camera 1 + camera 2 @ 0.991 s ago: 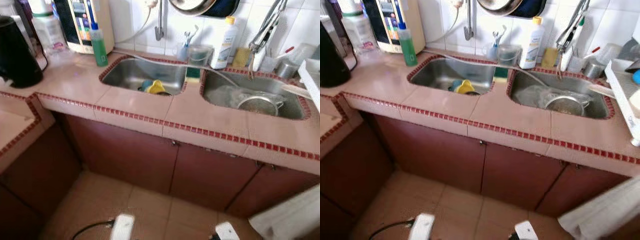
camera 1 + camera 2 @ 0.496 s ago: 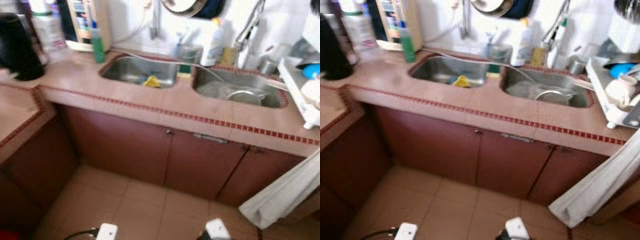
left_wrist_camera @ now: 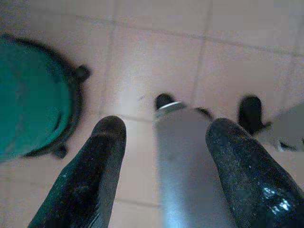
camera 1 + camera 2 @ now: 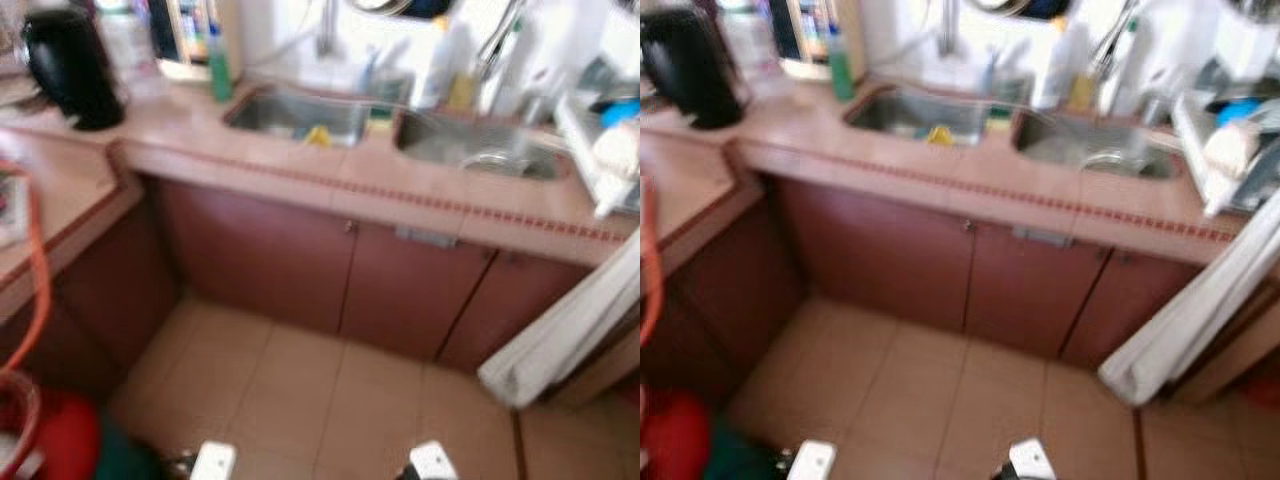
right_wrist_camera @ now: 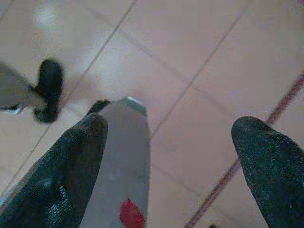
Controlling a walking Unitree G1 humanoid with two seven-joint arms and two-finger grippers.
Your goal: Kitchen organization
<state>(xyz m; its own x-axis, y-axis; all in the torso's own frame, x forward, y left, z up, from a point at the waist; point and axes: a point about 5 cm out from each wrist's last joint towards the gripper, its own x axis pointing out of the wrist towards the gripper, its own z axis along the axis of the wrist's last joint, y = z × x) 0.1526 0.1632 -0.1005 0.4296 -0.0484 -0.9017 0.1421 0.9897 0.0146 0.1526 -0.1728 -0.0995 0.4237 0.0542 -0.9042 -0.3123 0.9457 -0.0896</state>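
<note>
A tiled counter (image 4: pixel 400 195) with two steel sink basins runs across the far side, blurred. The left basin (image 4: pixel 290 112) holds a yellow item (image 4: pixel 318 135); the right basin (image 4: pixel 470 150) holds a metal strainer (image 4: pixel 495 160). A black kettle (image 4: pixel 72 65) and a green bottle (image 4: pixel 218 70) stand on the counter's left end. My left gripper (image 3: pixel 166 124) hangs open above the floor tiles with nothing held. My right gripper (image 5: pixel 173 122) is also open and empty over the floor.
Brown cabinet doors (image 4: pixel 260 250) sit under the counter. A dish rack (image 4: pixel 600 140) stands at the right, with a white cloth (image 4: pixel 560 330) hanging below it. A side counter (image 4: pixel 50 200), an orange hose (image 4: pixel 35 270) and a red object (image 4: pixel 60 440) are at my left. A green wheeled item (image 3: pixel 33 99) is beside my left leg.
The camera has drawn back from the counter, so the sinks look smaller and farther. The orange hose and red object have come into view at the left.
</note>
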